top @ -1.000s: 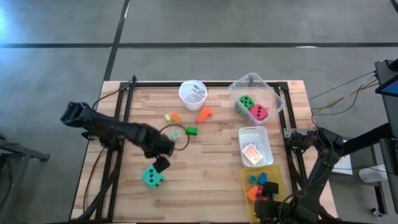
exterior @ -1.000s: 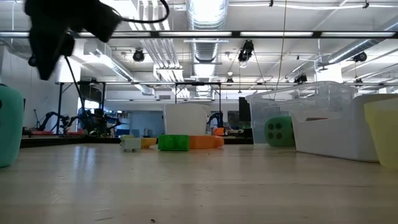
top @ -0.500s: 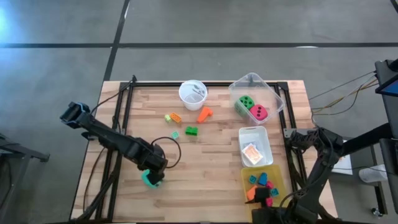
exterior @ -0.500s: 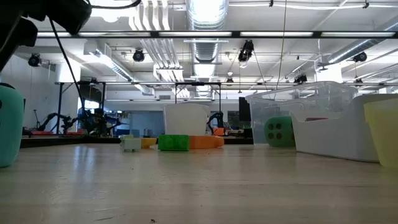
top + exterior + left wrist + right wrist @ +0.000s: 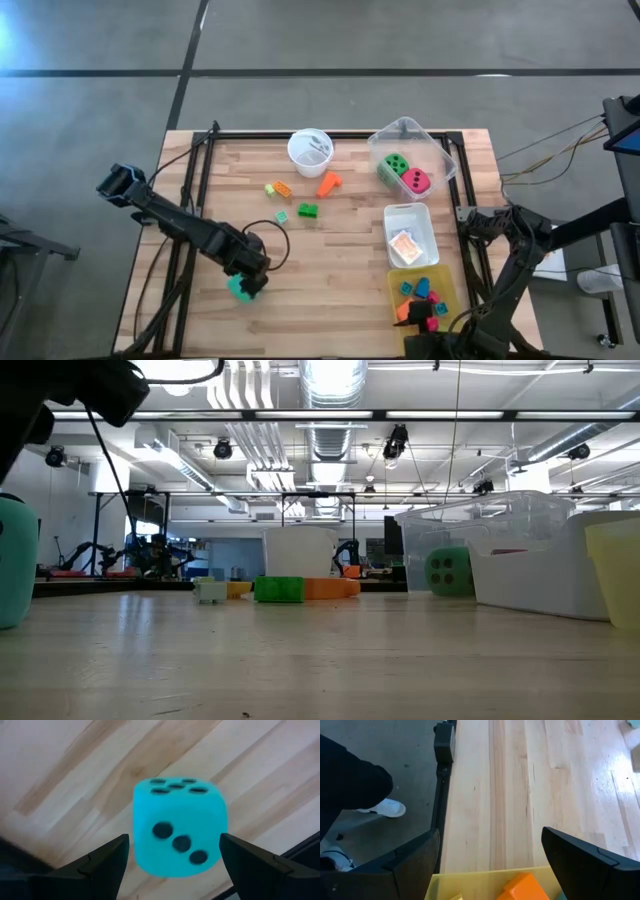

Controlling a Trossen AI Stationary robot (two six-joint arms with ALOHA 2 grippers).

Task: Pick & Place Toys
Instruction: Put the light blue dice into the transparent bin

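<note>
A teal foam die (image 5: 177, 832) with dark pips rests on the wooden table near its front left; it also shows in the high view (image 5: 238, 291) and in the low view (image 5: 15, 560). My left gripper (image 5: 246, 279) is right above it, open, pointing down, with one finger on each side of the die (image 5: 172, 842). My right gripper (image 5: 425, 318) is open and empty over the yellow bin (image 5: 470, 880) at the front right. A green die (image 5: 396, 164) and a red-pink die (image 5: 416, 181) lie in a clear bin (image 5: 442, 152).
A white cup (image 5: 310, 148) stands at the back middle. Small blocks lie loose mid-table: green (image 5: 308, 210), orange (image 5: 328, 183), yellow-green and orange (image 5: 277, 188). A small bin (image 5: 425, 222) holds a card pack (image 5: 404, 245). The yellow bin (image 5: 397, 280) holds several blocks.
My left gripper has gone down and toward the table's near edge onto the teal die, which it now covers in the high view; its fingers straddle the die. In the last half second it has kept nearly still. The die has not moved.
</note>
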